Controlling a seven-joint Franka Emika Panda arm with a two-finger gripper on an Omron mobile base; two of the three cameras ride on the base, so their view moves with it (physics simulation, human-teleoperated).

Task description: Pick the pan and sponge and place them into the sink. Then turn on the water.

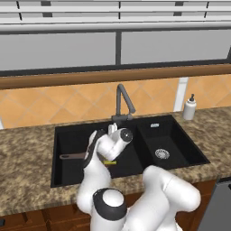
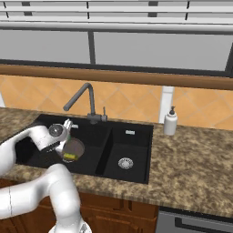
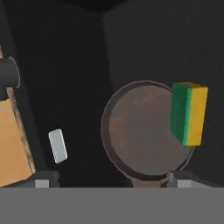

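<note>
The dark brown pan (image 3: pixel 146 133) lies flat on the floor of the wide basin of the black sink (image 1: pixel 61 135). Its thin handle (image 1: pixel 72 156) points left. The green and yellow sponge (image 3: pixel 189 113) rests at the pan's rim, partly over it; its yellow edge also peeks out beside my arm (image 1: pixel 109 162). My gripper (image 3: pixel 113 181) hovers over the pan near the root of the handle. It is open, its fingertips (image 3: pixel 43 181) spread wide, and it holds nothing. In the right base view the pan (image 2: pixel 73 148) and sponge (image 2: pixel 69 157) sit just below my hand. No water runs from the faucet (image 1: pixel 122 101).
The narrower basin with its silver drain (image 1: pixel 162 154) is to the right. A white soap dispenser (image 1: pixel 189 107) stands on the speckled counter (image 1: pixel 27 171) at the back right. A small silver overflow plate (image 3: pixel 57 145) is on the basin wall.
</note>
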